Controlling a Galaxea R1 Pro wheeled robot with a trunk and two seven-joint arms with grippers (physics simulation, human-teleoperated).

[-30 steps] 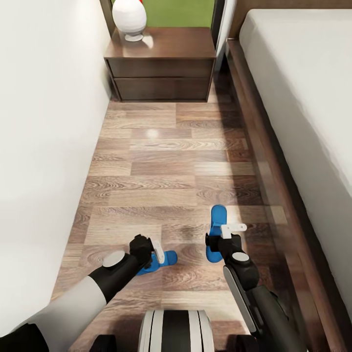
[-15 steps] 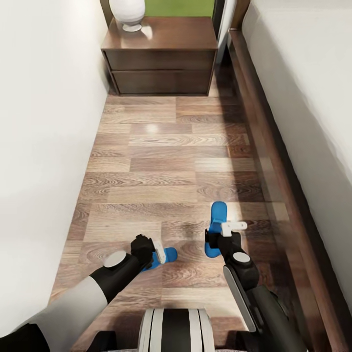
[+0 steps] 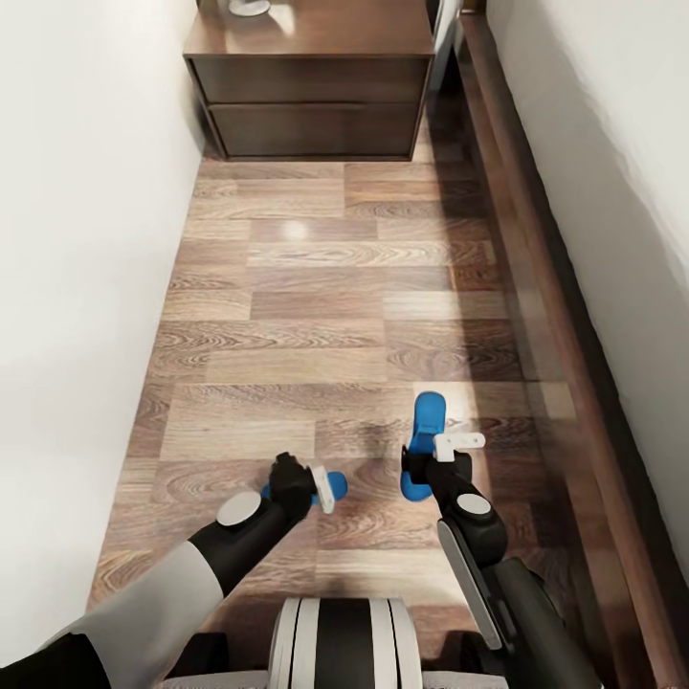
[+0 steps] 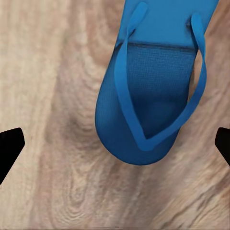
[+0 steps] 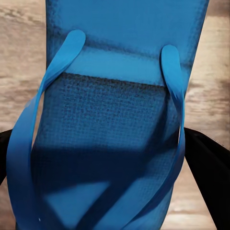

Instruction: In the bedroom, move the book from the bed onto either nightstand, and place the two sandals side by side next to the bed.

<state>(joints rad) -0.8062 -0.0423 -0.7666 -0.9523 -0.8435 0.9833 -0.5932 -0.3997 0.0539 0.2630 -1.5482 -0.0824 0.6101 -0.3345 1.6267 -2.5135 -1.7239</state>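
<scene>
Left blue sandal on the wood-plank floor (image 3: pixel 316 287) beside the bed frame (image 3: pixel 536 239). Right sandal (image 3: pixel 422 446), long axis toward the nightstand (image 3: pixel 311 91), is held between the right tool's (image 3: pixel 448 452) fingers, off the floor. Left sandal (image 4: pixel 151 91) lies crosswise, ahead of the open left tool (image 3: pixel 308 483).

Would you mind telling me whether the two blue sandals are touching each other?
Apart. The head view shows bare floor planks between the left sandal and the right sandal.

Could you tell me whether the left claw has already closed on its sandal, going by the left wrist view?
No, the sandal lies flat on the wood floor, and the left claw's dark fingertips stand wide apart, clear of it.
</scene>
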